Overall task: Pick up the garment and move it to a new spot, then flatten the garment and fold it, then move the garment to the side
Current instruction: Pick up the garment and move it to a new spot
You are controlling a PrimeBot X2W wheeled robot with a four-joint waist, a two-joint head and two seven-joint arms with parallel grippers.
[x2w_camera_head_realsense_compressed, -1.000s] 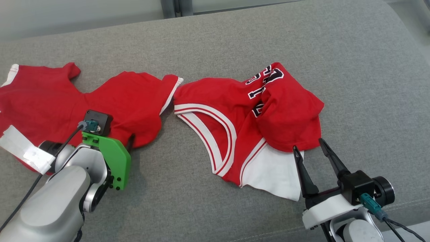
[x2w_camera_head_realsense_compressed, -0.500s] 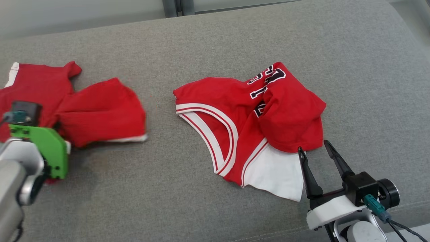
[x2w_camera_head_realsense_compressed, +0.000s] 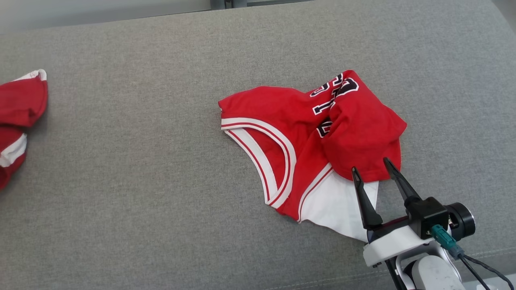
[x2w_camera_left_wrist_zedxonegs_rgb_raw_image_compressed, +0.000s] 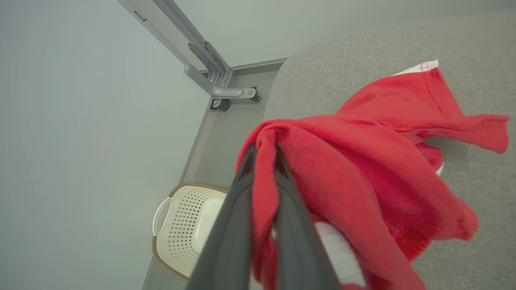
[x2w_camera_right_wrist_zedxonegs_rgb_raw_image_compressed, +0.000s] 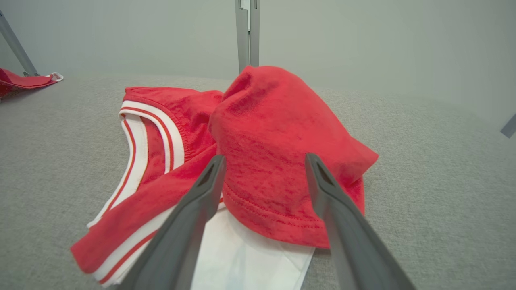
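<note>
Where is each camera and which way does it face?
Head view: on the head, facing forward and down at the grey cushion and jersey; open right gripper lower right.
Left wrist view: on that wrist, along the left gripper, shut on a red garment, towards a floor basket.
Right wrist view: on that wrist, low over the cushion, along open fingers at the jersey's hem.
Shared: head and right wrist views both show the jersey.

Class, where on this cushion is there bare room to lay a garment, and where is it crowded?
Bare: between the left shirt and the jersey, and behind both. Crowded: front right, around the jersey and right gripper.
</note>
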